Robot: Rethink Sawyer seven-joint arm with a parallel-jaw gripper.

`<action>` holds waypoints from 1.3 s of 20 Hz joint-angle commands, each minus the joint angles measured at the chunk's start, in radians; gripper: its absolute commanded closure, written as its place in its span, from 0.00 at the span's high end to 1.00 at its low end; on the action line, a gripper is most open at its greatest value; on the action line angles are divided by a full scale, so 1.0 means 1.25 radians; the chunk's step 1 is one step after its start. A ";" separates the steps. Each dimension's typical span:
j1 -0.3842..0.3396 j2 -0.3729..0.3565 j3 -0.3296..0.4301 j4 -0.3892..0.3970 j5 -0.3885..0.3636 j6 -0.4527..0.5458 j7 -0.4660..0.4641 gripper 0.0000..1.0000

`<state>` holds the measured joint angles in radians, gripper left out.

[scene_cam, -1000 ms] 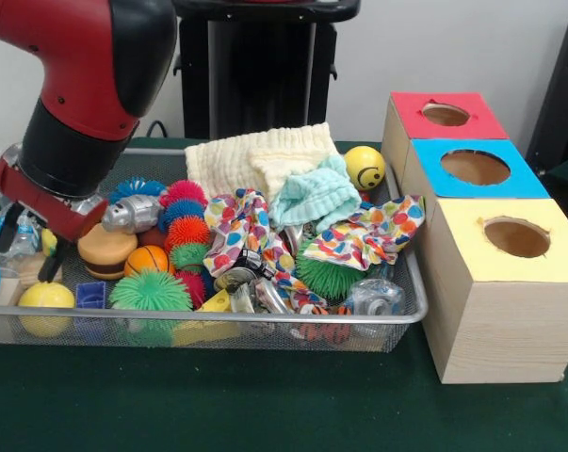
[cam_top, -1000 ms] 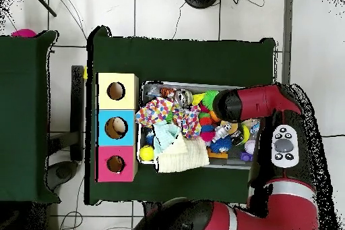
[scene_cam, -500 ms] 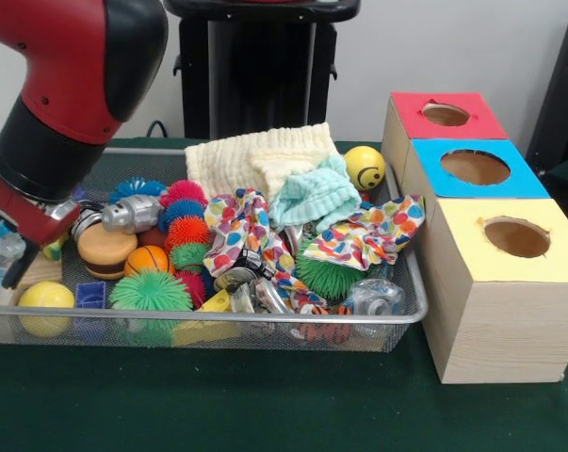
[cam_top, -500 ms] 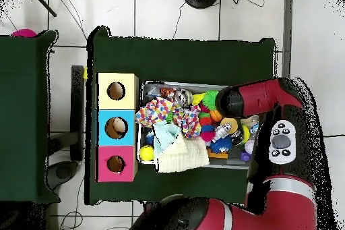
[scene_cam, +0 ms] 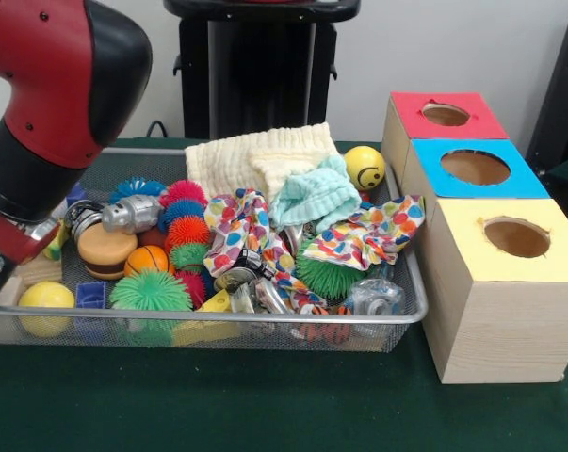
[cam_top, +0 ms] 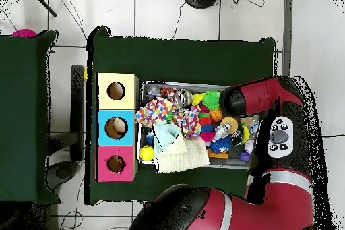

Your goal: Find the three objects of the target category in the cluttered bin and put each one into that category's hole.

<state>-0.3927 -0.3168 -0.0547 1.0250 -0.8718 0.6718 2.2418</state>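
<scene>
Red and black, the arm is hanging over the left end of the wire bin in the front view, its gripper cut off at the picture's edge, so whether it is clenched or released cannot be told. Beside it are lying a yellow ball, a toy burger and an orange ball. Three boxes with holes, red, blue and yellow, are standing beside the bin's other end.

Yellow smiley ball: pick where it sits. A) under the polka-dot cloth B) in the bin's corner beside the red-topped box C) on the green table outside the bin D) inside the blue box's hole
B: the yellow smiley ball lies in the bin corner nearest the red-topped box, uncovered.
</scene>
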 commanded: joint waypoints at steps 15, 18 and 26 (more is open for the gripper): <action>-0.128 0.079 0.160 0.041 0.007 0.044 -0.409 1.00; -0.159 0.069 0.193 0.077 0.048 0.041 -0.399 1.00; -0.208 0.022 0.247 0.162 0.155 0.060 -0.334 1.00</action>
<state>-0.6190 -0.2946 0.1025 1.0509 -0.7796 0.6702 2.0618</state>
